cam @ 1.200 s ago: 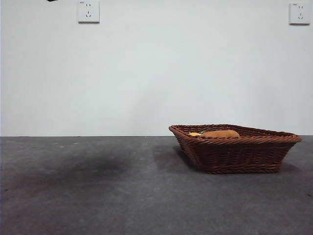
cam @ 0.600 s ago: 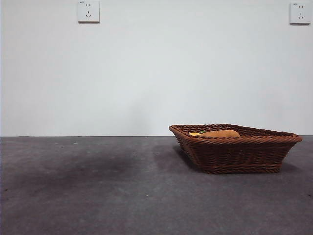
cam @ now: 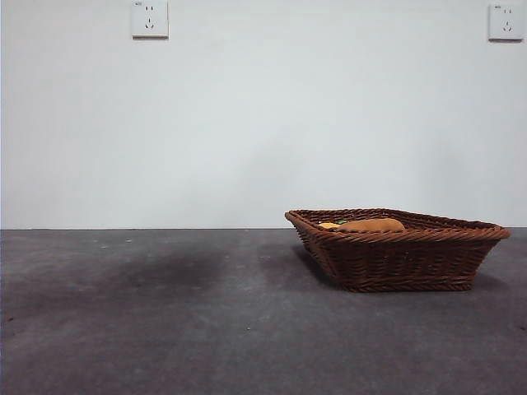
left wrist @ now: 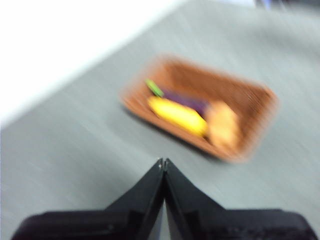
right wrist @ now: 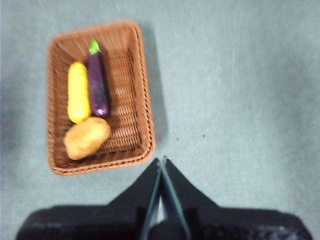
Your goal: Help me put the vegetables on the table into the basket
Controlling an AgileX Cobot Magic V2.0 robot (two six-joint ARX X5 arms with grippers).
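Right wrist view: tan oval potato (right wrist: 86,137), heavy, firm, lies inside brown wicker basket (right wrist: 140,90); both pincers pressed closed, empty.

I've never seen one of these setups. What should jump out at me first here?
The brown basket on the grey table, holding all three vegetables: a yellow one beside a purple eggplant, with a potato at their ends. Both hands, left and right, hover shut, holding nothing.

I am seeing a white wall (cam: 263,123) standing beyond the far edge, with a left socket (cam: 149,19) and a right socket (cam: 505,22) sitting high on it.
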